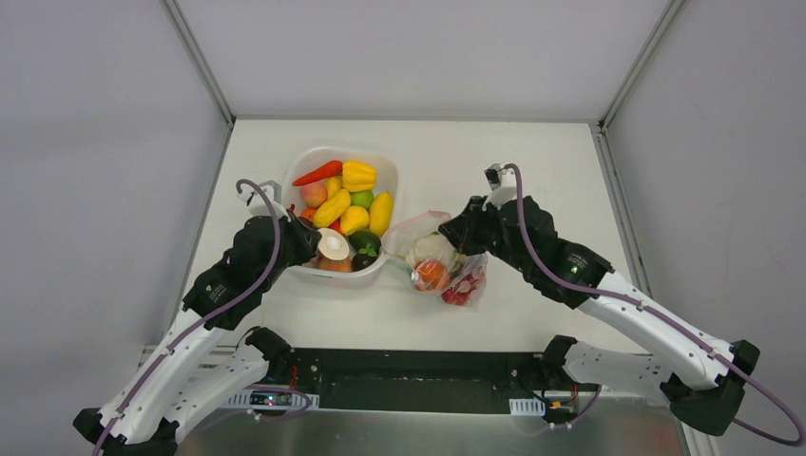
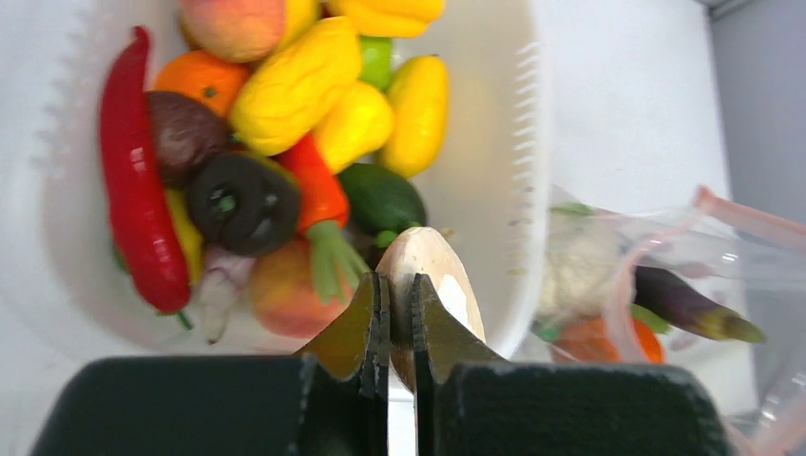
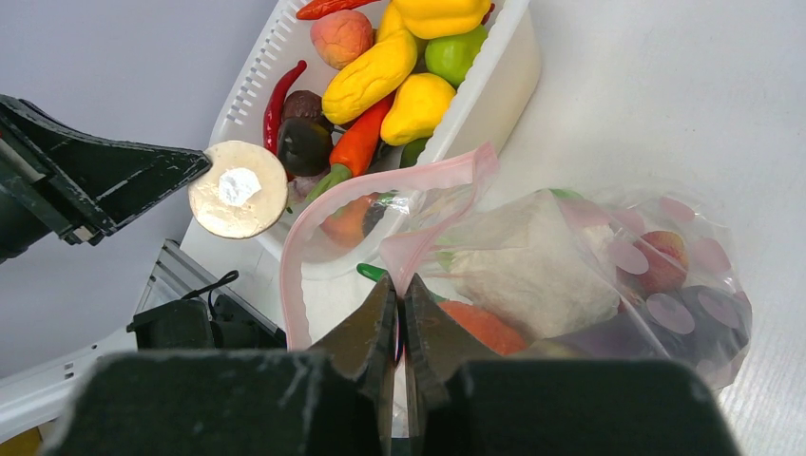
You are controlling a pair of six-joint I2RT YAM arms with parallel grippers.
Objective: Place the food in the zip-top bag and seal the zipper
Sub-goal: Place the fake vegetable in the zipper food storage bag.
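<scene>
Your left hand (image 2: pixel 399 285) grips a tan round toy food (image 2: pixel 432 252) over the white plastic tub (image 2: pixel 504 142). Your right hand (image 3: pixel 397 290) is closed, pinching the clear plastic bag (image 3: pixel 684 237) by its pink zipper (image 3: pixel 399 176).

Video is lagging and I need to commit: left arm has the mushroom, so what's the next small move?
Probably carry the mushroom rightward over the tub rim toward the zip-top bag. The left gripper is shut on it above the tub, and the right gripper pinches the pink zipper, holding the mouth open.

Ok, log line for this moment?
left claw: shut on mushroom above tub | right claw: shut on zipper | bag: open, partly filled
</scene>
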